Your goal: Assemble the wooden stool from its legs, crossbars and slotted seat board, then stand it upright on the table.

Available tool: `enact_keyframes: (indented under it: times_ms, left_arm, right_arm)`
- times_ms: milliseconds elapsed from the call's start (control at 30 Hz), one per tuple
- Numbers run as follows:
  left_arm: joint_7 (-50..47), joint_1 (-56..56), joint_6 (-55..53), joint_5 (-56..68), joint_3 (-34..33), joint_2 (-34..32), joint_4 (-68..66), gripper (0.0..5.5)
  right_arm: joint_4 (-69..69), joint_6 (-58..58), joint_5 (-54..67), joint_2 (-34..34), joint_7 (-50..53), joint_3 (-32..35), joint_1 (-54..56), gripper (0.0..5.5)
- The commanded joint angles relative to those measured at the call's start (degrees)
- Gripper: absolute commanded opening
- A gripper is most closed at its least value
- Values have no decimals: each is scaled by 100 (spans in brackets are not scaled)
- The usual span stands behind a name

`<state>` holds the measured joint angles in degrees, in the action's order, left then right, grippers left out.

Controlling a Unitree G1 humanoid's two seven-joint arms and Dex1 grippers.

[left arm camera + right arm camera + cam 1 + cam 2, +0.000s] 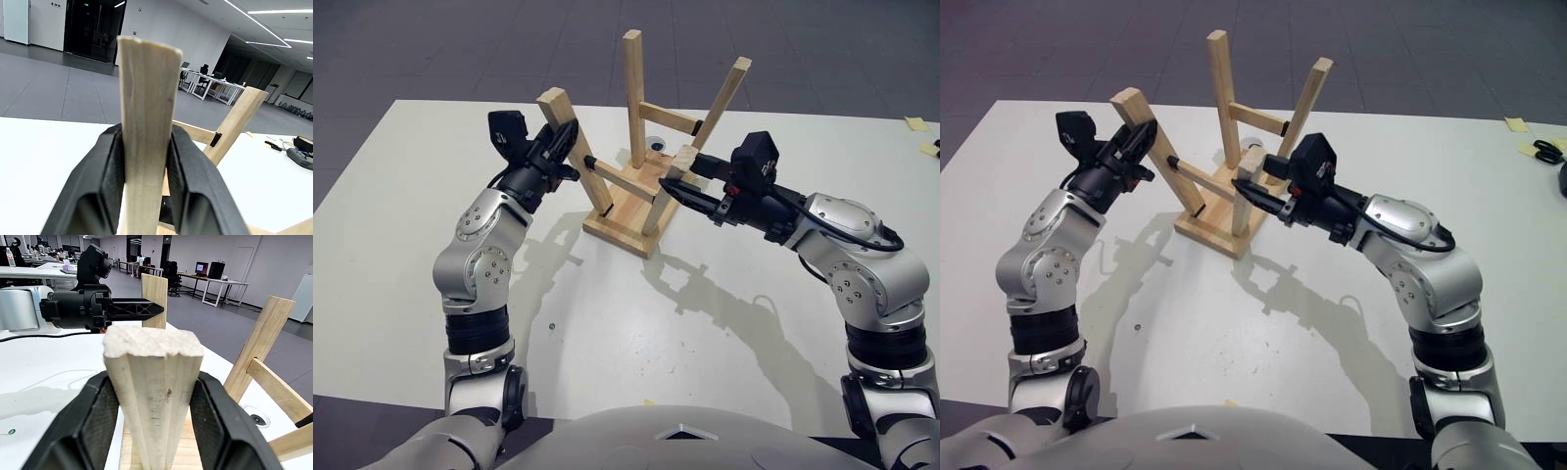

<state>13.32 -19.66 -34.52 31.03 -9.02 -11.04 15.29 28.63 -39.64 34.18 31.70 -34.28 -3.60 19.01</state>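
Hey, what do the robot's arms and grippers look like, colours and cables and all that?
Both the left arm and right arm are silver-grey with rounded joint housings and black bands. Thin black cables loop by the wrists. The left gripper and right gripper are matte black, each with two flat, wedge-shaped fingers.

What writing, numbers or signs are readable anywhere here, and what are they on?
Stool, table, left gripper, right gripper: no words, numbers or labels to read.
Green sign high in the hall, left wrist view: too small to read.
Green sign high in the hall, right wrist view: too blurred to read.
Lit computer screen on a far desk: too small to read.
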Motion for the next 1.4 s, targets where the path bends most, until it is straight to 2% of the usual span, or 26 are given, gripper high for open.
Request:
enact_keyframes:
  times_ms: [33,267,300,433,567,667,733,900,1067,1300,1400]
  left_arm:
    - [113,42,-21,-62,283,-6,207,104]
    - [105,33,33,-123,399,67,200,104]
    - [100,27,61,-145,380,55,164,104]
    - [45,-8,103,-149,311,61,122,104]
    - [-3,-34,62,-105,308,113,213,104]
    - [46,-37,80,-143,325,89,189,104]
    - [138,-46,94,-128,346,56,182,104]
    - [838,-54,136,3,581,-217,285,104]
    - [1556,-5,105,172,867,-420,391,104]
    - [1532,115,228,-59,1156,-314,392,104]
    - [1486,105,251,-83,1137,-317,388,104]
  right_arm:
    - [-176,-532,-114,119,118,-190,-103,207]
    - [-127,-819,27,105,69,-329,27,207]
    - [-130,-837,93,58,86,-278,61,245]
    - [-203,-1069,707,-187,167,340,358,299]
    - [-322,-1493,2635,-389,150,1481,828,365]
    - [-752,-1482,4253,-430,715,2211,1412,410]
    - [-1108,-1347,4425,-389,1031,2413,1706,445]
    - [-1571,-999,3355,-208,1002,2028,1674,537]
    - [-1689,-854,2701,-250,595,1547,1428,540]
    - [-1645,-748,1909,-362,80,657,932,540]
    - [-2174,-553,1219,-418,-114,95,642,540]
